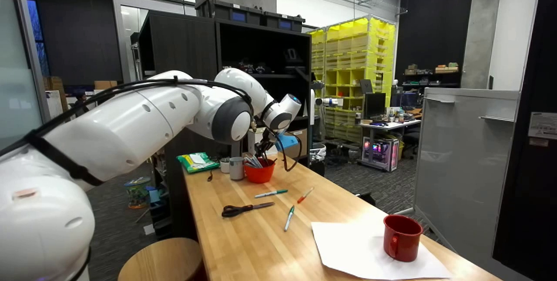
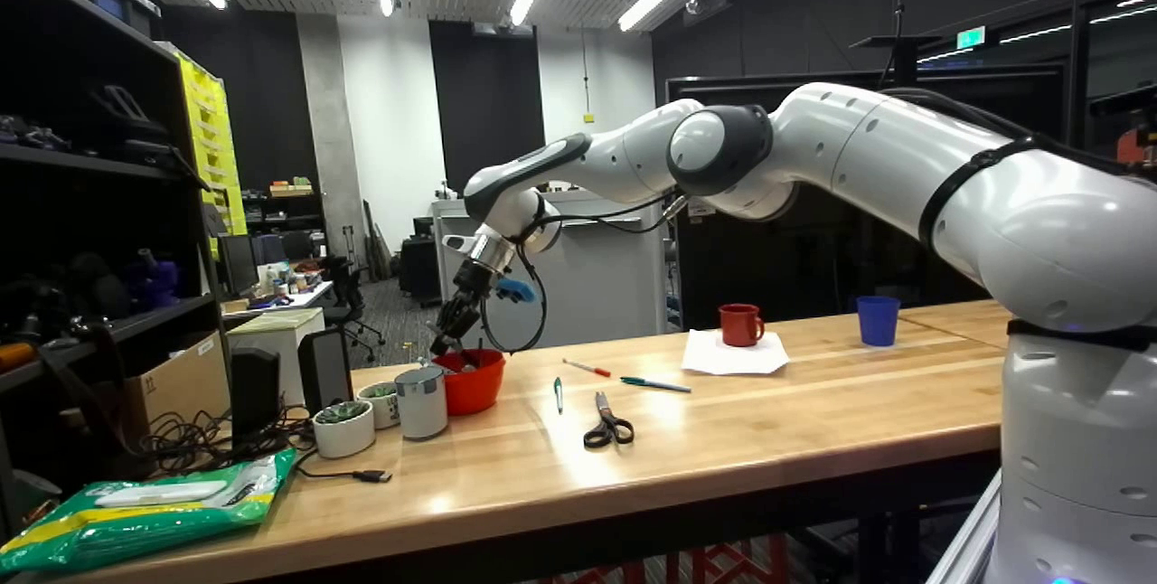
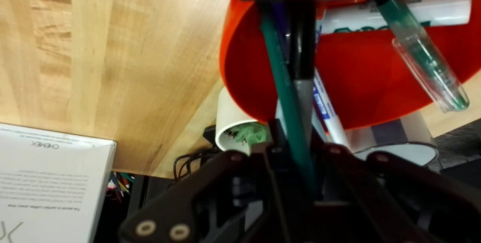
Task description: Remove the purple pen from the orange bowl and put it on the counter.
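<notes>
Over the far end of the long wooden counter (image 1: 243, 242), in an exterior view, the glossy white arm (image 1: 122, 120) reaches from the left in thick rounded segments, a black strap (image 1: 65, 160) wrapped round it. Its wrist bends down, and the dark gripper (image 1: 263, 154) points toward the round, smooth orange bowl (image 1: 260, 174); the jaws are too small to read. Pale boards give the counter a striped grain, and a shiny dark red mug (image 1: 402, 242) stands on white paper (image 1: 343, 246), with loose pens (image 1: 289, 218) and black-handled scissors (image 1: 249, 208) lying nearer the bowl.

In an exterior view where a tapered blue cup (image 2: 878, 322) stands, the elbow arches high and the forearm slopes down leftward, ending with the gripper tilted over the bowl's rim; whether it touches is unclear. A grey cylindrical cup (image 2: 422, 405) stands just beside the bowl, two pale pots (image 2: 343, 435) near it, and a crinkled green packet (image 2: 163, 513) lies at the counter's end.

From the wrist view, the jaws stand narrow, a long teal pen (image 3: 285, 85) and a black-capped marker (image 3: 302, 47) running between them; whether they grip either, I cannot tell. A violet strip, which may be the purple pen (image 3: 281, 21), shows inside the bowl beside the teal one, mostly hidden.
</notes>
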